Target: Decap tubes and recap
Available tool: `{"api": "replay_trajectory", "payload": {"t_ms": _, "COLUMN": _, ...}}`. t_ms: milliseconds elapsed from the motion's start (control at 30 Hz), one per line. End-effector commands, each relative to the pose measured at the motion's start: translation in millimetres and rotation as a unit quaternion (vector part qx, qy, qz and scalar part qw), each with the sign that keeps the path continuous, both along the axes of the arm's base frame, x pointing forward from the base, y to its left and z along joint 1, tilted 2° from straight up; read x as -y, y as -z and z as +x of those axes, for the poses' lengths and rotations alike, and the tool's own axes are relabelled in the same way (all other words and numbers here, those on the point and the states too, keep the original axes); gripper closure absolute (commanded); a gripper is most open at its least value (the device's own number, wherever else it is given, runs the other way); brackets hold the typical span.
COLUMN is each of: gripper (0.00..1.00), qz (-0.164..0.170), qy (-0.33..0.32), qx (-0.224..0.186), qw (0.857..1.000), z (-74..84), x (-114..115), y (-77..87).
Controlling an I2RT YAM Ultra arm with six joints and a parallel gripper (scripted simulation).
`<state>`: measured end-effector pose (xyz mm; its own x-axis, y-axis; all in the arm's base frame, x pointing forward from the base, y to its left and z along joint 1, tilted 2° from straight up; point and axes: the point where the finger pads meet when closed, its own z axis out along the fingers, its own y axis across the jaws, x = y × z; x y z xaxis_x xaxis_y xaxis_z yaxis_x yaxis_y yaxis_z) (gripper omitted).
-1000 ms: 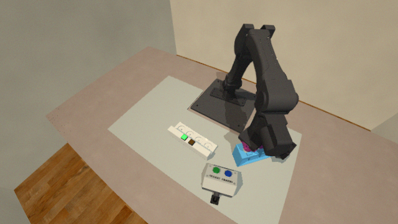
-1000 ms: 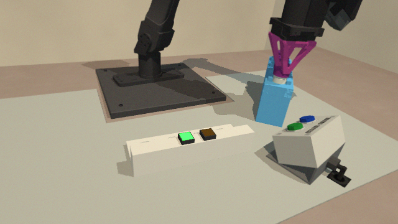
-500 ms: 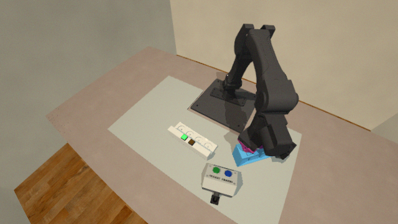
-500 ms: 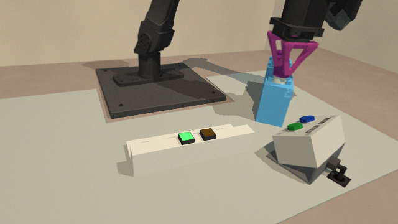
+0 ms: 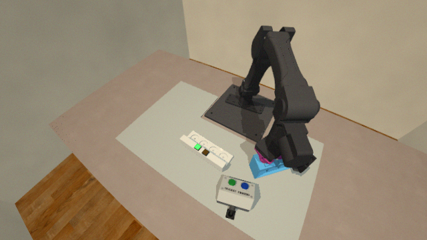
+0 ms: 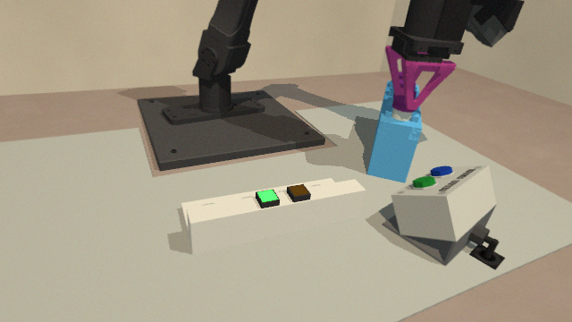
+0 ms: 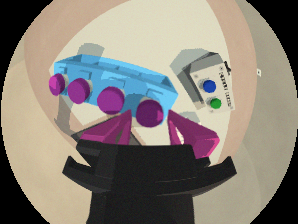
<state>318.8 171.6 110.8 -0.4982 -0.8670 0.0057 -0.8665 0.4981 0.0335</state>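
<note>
The end effector (image 7: 148,129) hangs over the blue decapping station (image 7: 109,76), low and right of centre in the top view. Its magenta fingers stand partly spread on either side of the fourth cap (image 7: 150,112), the one at the right end of the row in the wrist view, and they grip nothing: a gap shows on both sides of that cap. All four magenta caps sit on their tubes in the station, and the other three (image 7: 109,99) are untouched to its left.

The white cap tray (image 5: 213,154) lies left of centre in the top view; its nests look bare. Its green lamp (image 6: 267,197) is lit and the amber lamp (image 6: 298,192) beside it is dark. So the aspirate step appears finished and the recapping looks nearly done, probably with only the green READY key (image 6: 424,182) on the small desk (image 6: 447,210) at lower right left to press.

A cap like this is small, rigid and light, probably smooth-sided. It is best pinched across its round wall, fingers square to the tube's axis, so that turning does not slip or tilt it. The counter (image 5: 367,187) carries everything on a pale mat (image 5: 160,120).
</note>
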Motion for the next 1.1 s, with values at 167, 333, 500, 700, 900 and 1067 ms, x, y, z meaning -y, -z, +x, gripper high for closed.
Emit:
{"api": "replay_trajectory", "payload": {"t_ms": 167, "gripper": 0.51, "qz": 0.000, "qy": 0.089, "qx": 0.004, "qw": 0.996, "z": 0.8, "x": -0.8, "y": -0.7}}
{"api": "replay_trajectory", "payload": {"t_ms": 333, "gripper": 0.51, "qz": 0.000, "qy": 0.089, "qx": 0.004, "qw": 0.996, "z": 0.7, "x": -0.9, "y": 1.8}}
{"api": "replay_trajectory", "payload": {"t_ms": 500, "gripper": 1.00, "qz": 0.000, "qy": 0.089, "qx": 0.004, "qw": 0.996, "z": 0.7, "x": -0.8, "y": 2.1}}
{"api": "replay_trajectory", "payload": {"t_ms": 700, "gripper": 1.00, "qz": 0.000, "qy": 0.089, "qx": 0.004, "qw": 0.996, "z": 0.7, "x": -0.8, "y": 2.1}}
{"api": "replay_trajectory", "payload": {"t_ms": 900, "gripper": 1.00, "qz": 0.000, "qy": 0.089, "qx": 0.004, "qw": 0.996, "z": 0.7, "x": -0.8, "y": 2.1}}
{"api": "replay_trajectory", "payload": {"t_ms": 1067, "gripper": 1.00, "qz": -0.001, "qy": 0.139, "qx": 0.003, "qw": 0.990, "z": 0.7, "x": -0.8, "y": 2.3}}
